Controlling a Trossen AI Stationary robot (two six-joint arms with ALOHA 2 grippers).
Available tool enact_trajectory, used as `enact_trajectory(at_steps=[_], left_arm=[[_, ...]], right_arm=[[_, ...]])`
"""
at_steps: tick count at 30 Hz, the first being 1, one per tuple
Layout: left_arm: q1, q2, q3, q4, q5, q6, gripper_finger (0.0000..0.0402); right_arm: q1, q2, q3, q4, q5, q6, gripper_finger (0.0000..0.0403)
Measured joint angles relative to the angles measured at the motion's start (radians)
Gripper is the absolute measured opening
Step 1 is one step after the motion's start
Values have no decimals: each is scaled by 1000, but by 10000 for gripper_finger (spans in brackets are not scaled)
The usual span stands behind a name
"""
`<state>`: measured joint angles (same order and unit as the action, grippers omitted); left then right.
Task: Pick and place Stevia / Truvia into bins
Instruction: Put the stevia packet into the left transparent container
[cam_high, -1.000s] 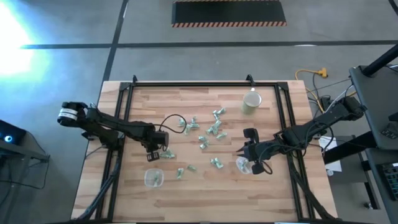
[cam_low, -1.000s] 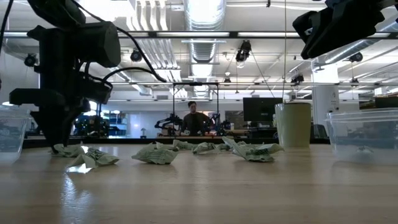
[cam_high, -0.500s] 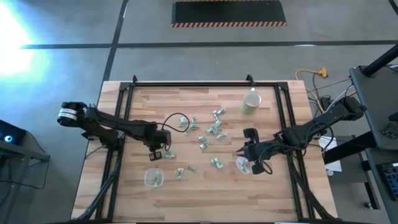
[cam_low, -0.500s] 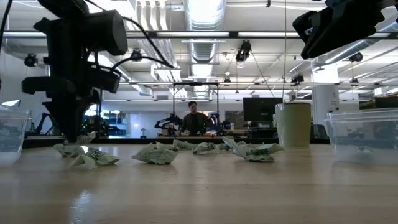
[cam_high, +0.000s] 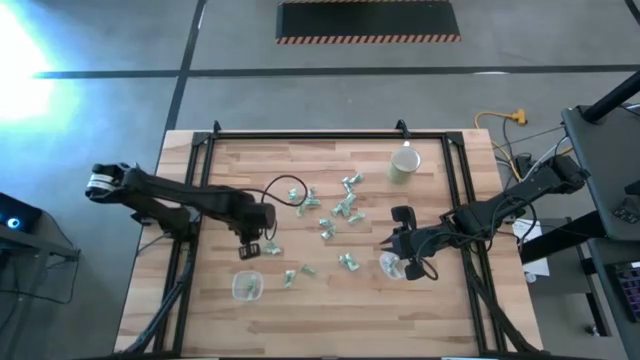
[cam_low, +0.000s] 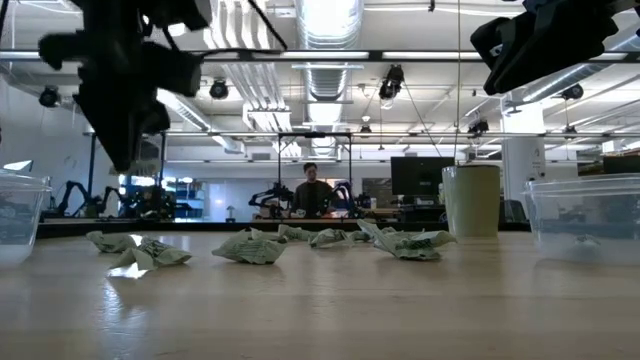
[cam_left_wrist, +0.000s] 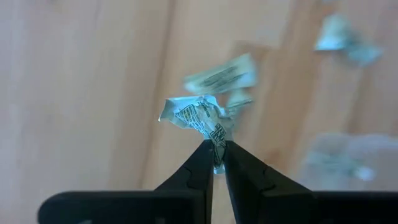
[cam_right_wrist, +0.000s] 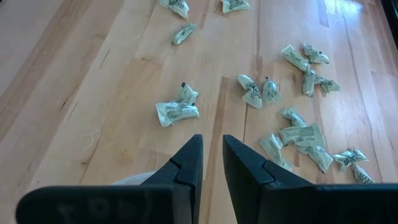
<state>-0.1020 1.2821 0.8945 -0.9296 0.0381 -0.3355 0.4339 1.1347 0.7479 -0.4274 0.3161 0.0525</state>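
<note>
Beyond the table stretched a big workshop with bright strip lights and pipes overhead, and a person (cam_low: 312, 190) stood far back among other equipment. Pale wooden planks made up the table (cam_high: 330, 310), framed by black rails. Two dark arms reached in over it from either side. Near the far right corner stood a beige cup (cam_high: 404, 165). One clear bin (cam_high: 246, 287) sat toward the near left, and the other bin (cam_high: 392, 265) sat toward the near right, right beneath the right gripper (cam_high: 409, 262). That gripper hung over its tub with its fingers (cam_right_wrist: 186, 163) drawn near each other, only a slim gap between them, and nothing in them that I could see. The left gripper (cam_left_wrist: 217, 163) was lifted clear of the wood, above the left end of the scatter, pinched tight on a crumpled sachet (cam_left_wrist: 198, 116) that stuck out past its tips. Loose Stevia sachets (cam_high: 335, 220) lay strewn across the middle of the table between the two arms, a few more close to the left bin.
</note>
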Motion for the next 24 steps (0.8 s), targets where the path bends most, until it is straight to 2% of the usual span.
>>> enact_trajectory(at_steps=[8,17,24], left_arm=[[-87,-53,19,6,44,-109,19],[-226,-53,20,19,67,-267,19],[-338,-51,16,136,75,-365,19]], right_arm=[[0,0,0,1,0,0,52],[0,0,0,6,0,0,52],[0,0,0,23,0,-10,52]])
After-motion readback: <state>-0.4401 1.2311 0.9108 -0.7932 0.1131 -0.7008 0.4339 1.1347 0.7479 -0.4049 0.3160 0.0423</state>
